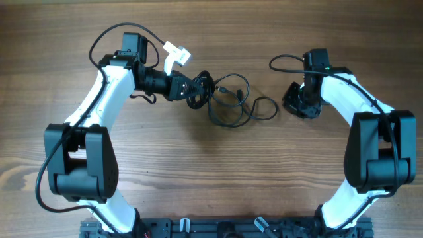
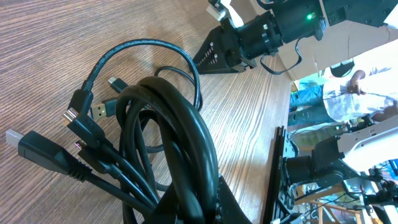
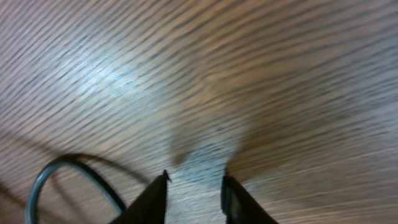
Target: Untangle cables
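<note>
On the table (image 1: 218,172), black cables (image 1: 205,90) loop loosely, left jaws clamping the bundle, right jaws apart.

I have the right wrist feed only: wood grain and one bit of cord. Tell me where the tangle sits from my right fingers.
Observer: In the overhead view, the cables lie to the left of the right fingers, not touching them.
Operator: Report what the other arm is doing.
Observer: The left fingers are at the tangle's left end, seemingly gripping it.
Operator: Describe the loose ends.
Observer: The left wrist view shows several plugs fanned out beside a thick coil.
</note>
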`<state>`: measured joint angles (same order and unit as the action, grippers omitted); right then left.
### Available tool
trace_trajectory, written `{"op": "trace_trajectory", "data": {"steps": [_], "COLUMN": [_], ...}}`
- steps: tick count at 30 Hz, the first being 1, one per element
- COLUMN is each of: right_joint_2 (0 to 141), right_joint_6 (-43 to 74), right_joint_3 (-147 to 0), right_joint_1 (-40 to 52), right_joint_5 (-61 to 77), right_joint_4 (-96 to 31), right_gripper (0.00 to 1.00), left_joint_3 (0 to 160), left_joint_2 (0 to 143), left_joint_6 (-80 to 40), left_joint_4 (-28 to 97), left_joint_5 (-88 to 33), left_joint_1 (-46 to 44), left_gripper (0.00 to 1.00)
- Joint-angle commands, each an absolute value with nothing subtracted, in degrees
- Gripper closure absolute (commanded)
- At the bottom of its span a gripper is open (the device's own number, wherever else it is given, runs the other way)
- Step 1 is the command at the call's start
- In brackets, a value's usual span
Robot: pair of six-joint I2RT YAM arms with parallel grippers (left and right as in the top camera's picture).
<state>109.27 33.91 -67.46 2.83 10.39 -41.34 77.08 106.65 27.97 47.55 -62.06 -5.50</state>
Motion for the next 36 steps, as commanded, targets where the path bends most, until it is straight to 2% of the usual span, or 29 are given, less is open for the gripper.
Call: {"op": "trace_trajectory", "data": {"steps": [1,2,4,7,10,19,25,34,36], "right_joint_2": [107.6,107.6,107.6,107.6,107.6,107.6,107.6,107.6,107.6], "right_joint_6": [22.1,17.7,13.0,16.3,22.1,23.6,31.7,35.2,37.5], "right_joint_3": [-67.0,-67.0,-67.0,-67.0,-67.0,-67.0,-67.0,-67.0,-67.0], "right_joint_1": [2.7,2.7,2.7,2.7,3.1,6.2,7.6,12.3,14.2], "right_joint_5": [26.7,32.5,40.7,44.7,44.7,44.4,44.3,41.2,38.5], "right_joint_4": [-39.4,-38.7,-38.1,-37.6,-38.2,-43.0,-48.2,-50.0,-49.1], "right_gripper": [0.58,0.53,0.48,0.46,0.47,0.49,0.5,0.51,0.56], "left_joint_3": [76.8,76.8,76.8,76.8,76.8,76.8,76.8,76.8,76.8], "left_joint_2": [106.8,106.8,106.8,106.8,106.8,106.8,106.8,106.8,106.8], "left_joint_6": [27.8,27.8,27.6,27.6,27.6,27.6,27.6,27.6,27.6], "left_joint_4": [47.4,47.4,47.4,47.4,47.4,47.4,47.3,47.4,47.4], "left_joint_5": [-64.4,-64.4,-64.4,-64.4,-64.4,-64.4,-64.4,-64.4,-64.4], "left_joint_1": [-5.1,-5.1,-5.1,-5.1,-5.1,-5.1,-5.1,-5.1,-5.1], "left_gripper": [0.96,0.96,0.96,0.96,0.96,0.96,0.96,0.96,0.96]}}
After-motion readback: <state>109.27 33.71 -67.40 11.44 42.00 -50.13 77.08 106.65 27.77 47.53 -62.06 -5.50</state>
